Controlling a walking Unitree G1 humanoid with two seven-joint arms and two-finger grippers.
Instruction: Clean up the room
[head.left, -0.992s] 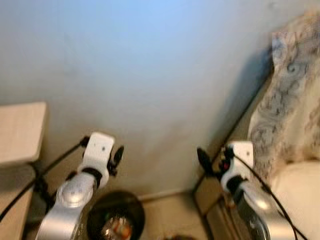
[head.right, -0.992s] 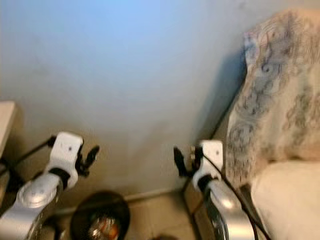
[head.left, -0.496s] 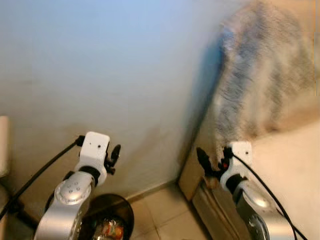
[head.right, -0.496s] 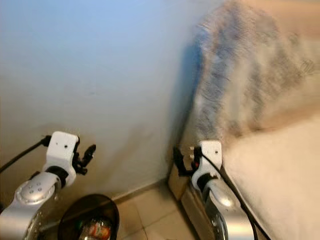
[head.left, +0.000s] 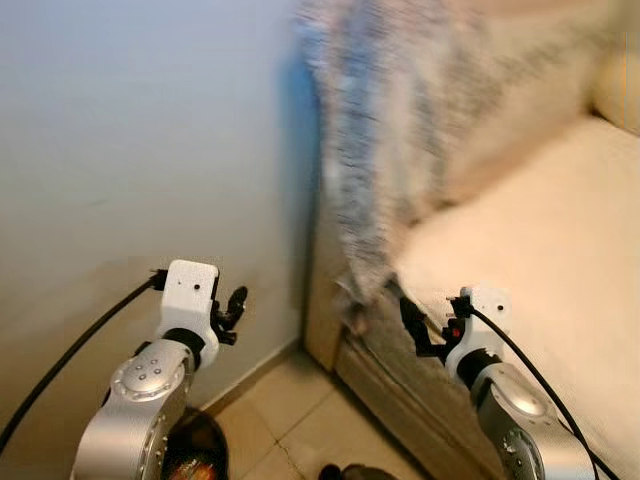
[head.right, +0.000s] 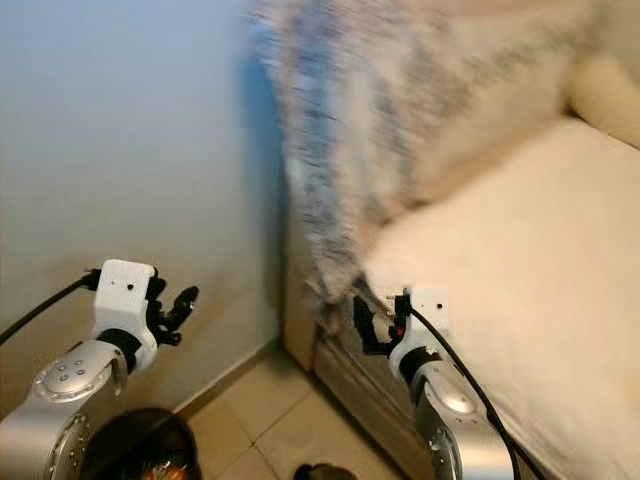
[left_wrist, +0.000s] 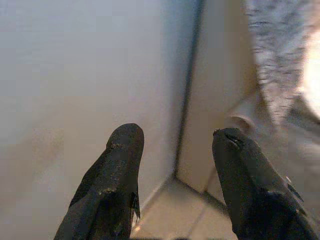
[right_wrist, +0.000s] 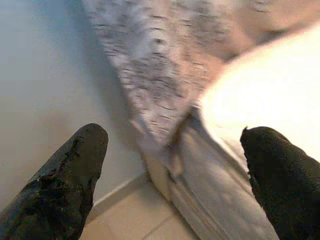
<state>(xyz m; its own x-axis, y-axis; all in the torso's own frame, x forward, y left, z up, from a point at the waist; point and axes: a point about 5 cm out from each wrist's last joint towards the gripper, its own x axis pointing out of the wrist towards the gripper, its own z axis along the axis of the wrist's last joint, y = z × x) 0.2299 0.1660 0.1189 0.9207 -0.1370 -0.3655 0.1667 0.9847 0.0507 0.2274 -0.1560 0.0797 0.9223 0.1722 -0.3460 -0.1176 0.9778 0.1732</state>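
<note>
Cream bed (head.left: 520, 230) with a blurred patterned throw (head.left: 390, 120) over its near end beside the wall (head.left: 130, 130). We see the left gripper (left_wrist: 172, 145) and right gripper (right_wrist: 172, 145) raised, fingers apart, empty. A dark bin (head.left: 195, 455) sits below on the tiled floor (head.left: 290, 420).

The left end effector (left_wrist: 172, 165) has its two black fingers (left_wrist: 112, 185) spread apart with nothing between them. Beyond them stands a pale wall (left_wrist: 75, 75), meeting the bed frame's side panel (left_wrist: 220, 100) at a vertical corner. A blurred patterned blanket (left_wrist: 277, 60) hangs over the frame's far edge. Tiled floor (left_wrist: 175, 210) lies below the panel.
</note>
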